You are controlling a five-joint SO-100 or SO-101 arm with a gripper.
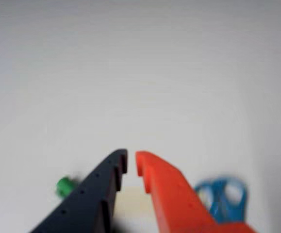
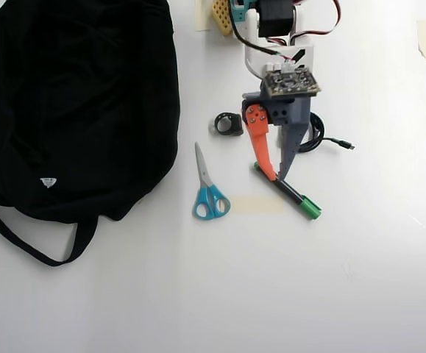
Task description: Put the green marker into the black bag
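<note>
Above the white table [image 2: 360, 294], the gripper [image 2: 278, 176] hung with jaws narrowly parted over the green marker [image 2: 292, 195], blue scissors [image 2: 210, 193] and black bag [image 2: 73, 103] leftward.

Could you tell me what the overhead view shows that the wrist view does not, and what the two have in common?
Only the overhead view shows the black bag, the whole green marker lying beneath the gripper, a small black ring-shaped part and the arm's cable. Only the wrist view shows the narrow gap between the jaws close up, with nothing between them. Both show the gripper, the marker's green cap and the blue-handled scissors on the white table.
</note>
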